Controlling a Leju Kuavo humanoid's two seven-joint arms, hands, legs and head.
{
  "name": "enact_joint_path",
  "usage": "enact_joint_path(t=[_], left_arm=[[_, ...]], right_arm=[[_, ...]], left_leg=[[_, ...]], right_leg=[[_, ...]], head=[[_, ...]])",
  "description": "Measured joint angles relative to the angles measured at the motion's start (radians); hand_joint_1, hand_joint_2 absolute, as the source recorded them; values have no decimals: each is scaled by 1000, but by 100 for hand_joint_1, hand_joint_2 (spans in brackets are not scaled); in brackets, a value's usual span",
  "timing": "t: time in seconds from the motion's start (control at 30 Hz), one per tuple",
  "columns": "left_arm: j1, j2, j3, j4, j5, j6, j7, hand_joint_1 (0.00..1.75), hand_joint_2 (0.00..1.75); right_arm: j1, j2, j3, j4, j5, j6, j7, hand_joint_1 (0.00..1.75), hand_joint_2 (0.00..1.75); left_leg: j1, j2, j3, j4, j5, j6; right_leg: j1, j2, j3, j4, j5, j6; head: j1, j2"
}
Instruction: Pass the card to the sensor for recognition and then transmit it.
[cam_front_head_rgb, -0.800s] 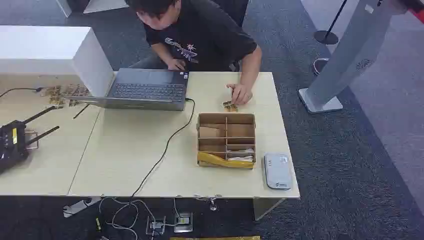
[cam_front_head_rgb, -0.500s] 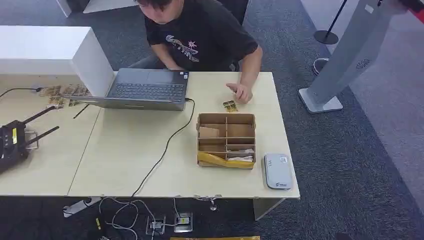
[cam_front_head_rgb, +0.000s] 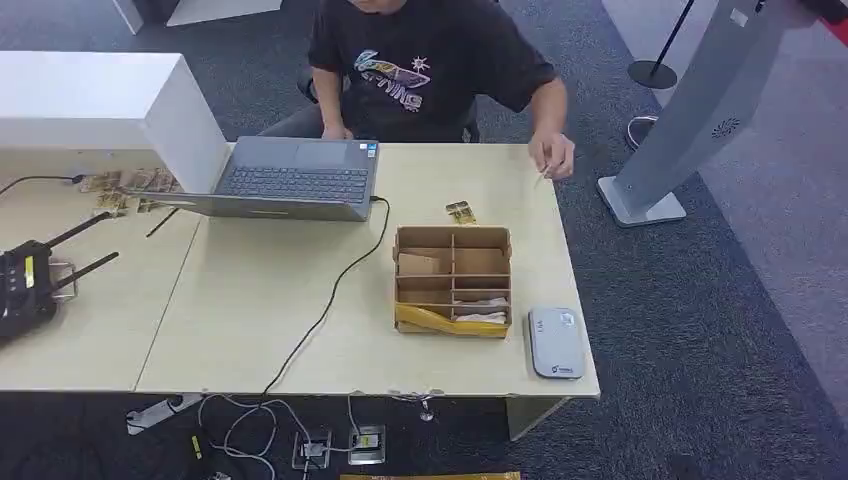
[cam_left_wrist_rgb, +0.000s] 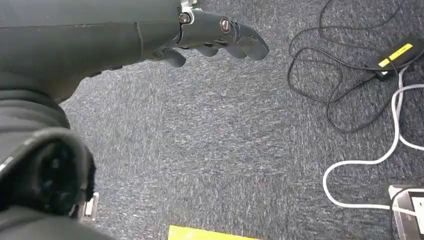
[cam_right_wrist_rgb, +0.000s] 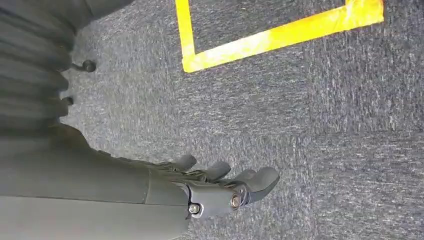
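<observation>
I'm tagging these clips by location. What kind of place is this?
Probably an office or lab test area, not a home: grey carpet, a light wood table with a laptop and a white card sensor, loose cables on the floor, and a person seated opposite.

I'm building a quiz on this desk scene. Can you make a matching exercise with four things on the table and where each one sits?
Things:
1. laptop
2. card
3. cardboard box
4. white sensor

Places:
A. near the table's front right corner
B. on the table between the laptop and the person's hand
C. open, at the back of the table in front of the person
D. middle of the table, split into compartments

Pairs: 1-C, 2-B, 3-D, 4-A
</observation>
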Motion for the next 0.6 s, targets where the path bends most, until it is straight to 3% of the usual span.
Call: enact_joint_path(t=[0.4,0.6], left_arm=[[0,-8,0,0,-5,-2,0,0,0],[0,-10,0,0,-18,-12,-2,0,0]], right_arm=[[1,7,-10,0,-34,8,-4,0,175],[-4,5,-56,0,-181,-29,21,0,175]], left_leg=[[0,0,0,0,0,0],[0,0,0,0,0,0]], right_leg=[[0,0,0,0,0,0],[0,0,0,0,0,0]], head=[[0,0],[0,0]])
